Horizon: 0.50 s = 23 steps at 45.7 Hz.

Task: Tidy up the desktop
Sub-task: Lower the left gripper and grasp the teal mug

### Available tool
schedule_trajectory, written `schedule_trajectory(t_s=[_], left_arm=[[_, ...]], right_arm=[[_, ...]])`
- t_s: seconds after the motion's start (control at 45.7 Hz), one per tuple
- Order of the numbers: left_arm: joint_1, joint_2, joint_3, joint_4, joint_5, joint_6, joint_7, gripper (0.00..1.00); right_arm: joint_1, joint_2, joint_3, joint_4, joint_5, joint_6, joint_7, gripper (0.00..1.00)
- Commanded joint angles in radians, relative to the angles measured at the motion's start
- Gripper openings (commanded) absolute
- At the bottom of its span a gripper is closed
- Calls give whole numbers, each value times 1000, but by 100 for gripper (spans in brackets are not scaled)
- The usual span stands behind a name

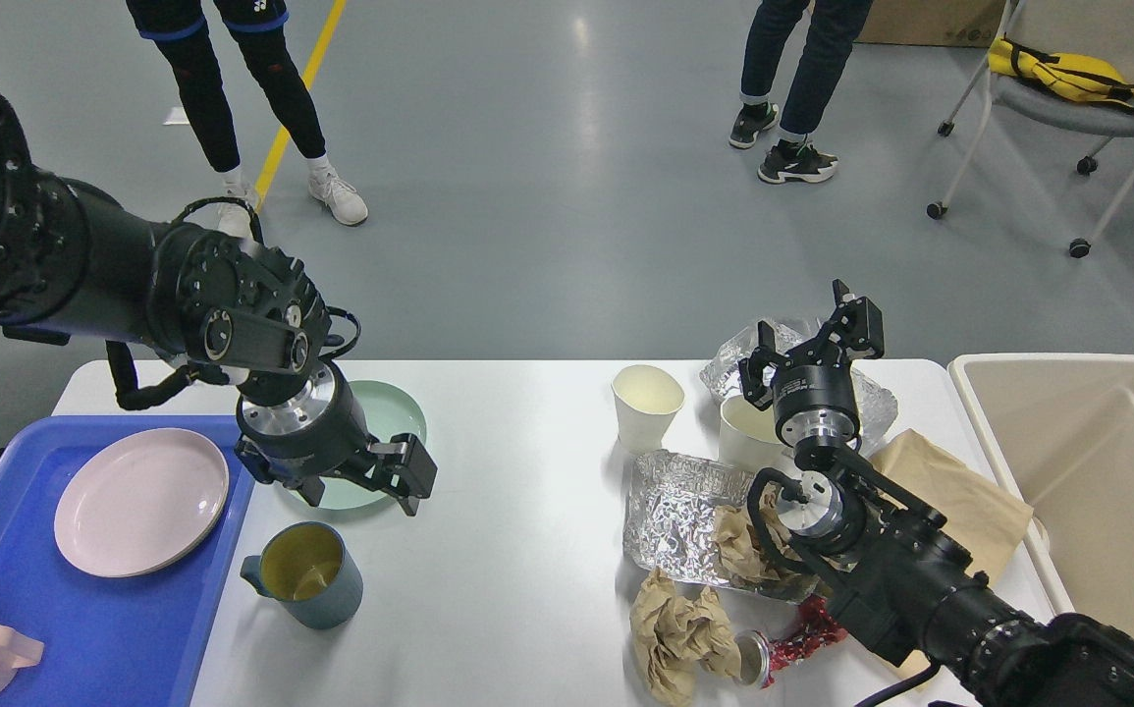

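Low: left claw (360, 483) over green plate (400, 412)

Showing black jointed arms, silver wrist collars, looping black cables, black two-finger left gripper (368, 486) and right gripper (812, 342).

left gripper (370, 488) low, right gripper (815, 346) raised — both spread

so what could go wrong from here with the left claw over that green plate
The left claw is open over the near edge of the green plate. The plate lies flat on the desktop, so the fingers may skid off its thin rim or push it away. The teal mug stands just below the claw, and a low swing toward the blue tray could knock it. The pink plate already fills much of the tray.
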Motion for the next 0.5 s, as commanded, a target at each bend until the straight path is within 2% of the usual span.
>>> schedule_trajectory(t_s=[0.0,0.285,0.482], left_arm=[[48,-3,6,-28,5,39,4,95],[151,-1,52,-29,3,145,4,94],[260,1,48,-29,-8,295,25,94]], right_arm=[[0,0,0,0,0,0,0,100],[0,0,0,0,0,0,0,100],[0,0,0,0,0,0,0,100]])
